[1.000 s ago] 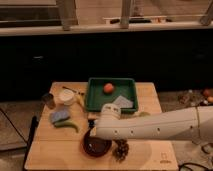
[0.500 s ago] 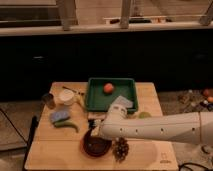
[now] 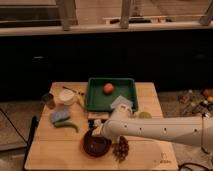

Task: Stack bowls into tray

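The dark maroon bowl (image 3: 96,145) sits on the wooden table near its front edge. The dark green tray (image 3: 98,96) lies at the back middle of the table, with a small orange round thing (image 3: 108,88) inside it. I see no orange-red bowl; it may be hidden behind the arm. My gripper (image 3: 95,131) is at the end of the white arm (image 3: 155,131), which reaches in from the right. The gripper hangs just over the far rim of the maroon bowl.
A white cup (image 3: 66,96) and a small dark cup (image 3: 48,100) stand left of the tray. A blue-grey cloth (image 3: 60,116) and a green vegetable (image 3: 67,125) lie in front of them. A brown lump (image 3: 120,148) lies right of the bowl. A pale green cup (image 3: 144,115) peeks from behind the arm.
My arm's end has shifted a little right and down toward the maroon bowl's far rim. The bowl and the tray have not moved.
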Tool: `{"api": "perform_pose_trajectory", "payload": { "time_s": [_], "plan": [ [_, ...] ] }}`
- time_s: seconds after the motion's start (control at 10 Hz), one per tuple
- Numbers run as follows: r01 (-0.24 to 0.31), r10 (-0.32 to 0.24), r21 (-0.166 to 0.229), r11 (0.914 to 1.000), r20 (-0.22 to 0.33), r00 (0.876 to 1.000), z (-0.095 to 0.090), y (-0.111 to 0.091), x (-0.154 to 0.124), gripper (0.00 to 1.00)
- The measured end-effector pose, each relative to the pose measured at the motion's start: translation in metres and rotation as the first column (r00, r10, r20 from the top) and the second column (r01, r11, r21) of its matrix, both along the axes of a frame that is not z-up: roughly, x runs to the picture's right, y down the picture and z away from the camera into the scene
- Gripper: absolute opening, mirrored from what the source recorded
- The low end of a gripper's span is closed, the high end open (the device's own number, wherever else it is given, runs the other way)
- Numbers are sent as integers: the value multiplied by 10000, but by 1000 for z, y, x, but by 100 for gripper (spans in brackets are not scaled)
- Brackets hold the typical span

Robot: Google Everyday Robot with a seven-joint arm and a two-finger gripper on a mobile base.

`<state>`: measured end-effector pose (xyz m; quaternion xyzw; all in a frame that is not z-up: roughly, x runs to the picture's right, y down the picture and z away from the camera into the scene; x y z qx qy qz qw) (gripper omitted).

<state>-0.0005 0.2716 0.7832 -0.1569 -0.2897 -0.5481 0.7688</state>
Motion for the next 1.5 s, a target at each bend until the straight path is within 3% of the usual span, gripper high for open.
{"api": "perform_pose_trajectory", "payload": {
  "time_s": [0.4, 0.7, 1.1, 1.2, 1.5],
  "plan": [
    [-133, 136, -205, 9997, 170, 9998, 4, 3, -2, 77],
    [-146, 149, -205, 9997, 140, 9998, 4, 3, 0, 42],
    [-130, 133, -223, 9997, 158, 9998, 2, 3, -1, 5],
    [-222, 222, -272, 9994, 22, 9998, 4, 2, -1, 0],
    [-256, 253, -257, 9993, -103, 9996, 4, -1, -3, 0]
  ]
}}
